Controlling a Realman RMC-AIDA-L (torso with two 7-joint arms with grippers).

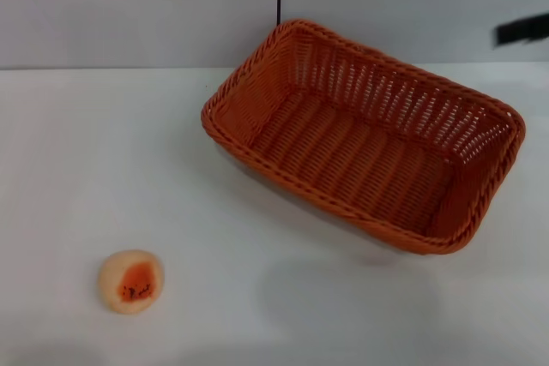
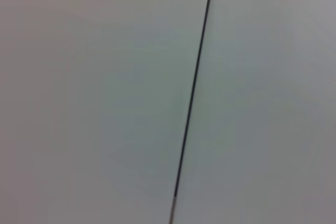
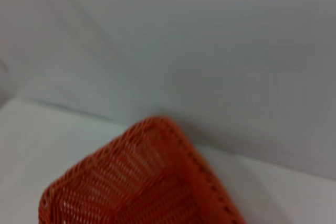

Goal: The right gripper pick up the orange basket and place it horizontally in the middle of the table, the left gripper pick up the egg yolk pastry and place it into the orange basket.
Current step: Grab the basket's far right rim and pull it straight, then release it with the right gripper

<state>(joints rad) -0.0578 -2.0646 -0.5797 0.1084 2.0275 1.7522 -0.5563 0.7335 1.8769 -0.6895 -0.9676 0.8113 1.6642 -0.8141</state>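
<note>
The orange basket sits on the white desk, angled, right of centre toward the back. The egg yolk pastry lies well apart, near the front left (orange patch up). A dark shape at the right edge is possibly the right tool; its state cannot be told.

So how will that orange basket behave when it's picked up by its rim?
The orange basket is probably light for its size: its woven sides are open slats. It looks stiff enough to hold shape. Gripped at one rim edge, it will likely tilt, being long and empty.
</note>
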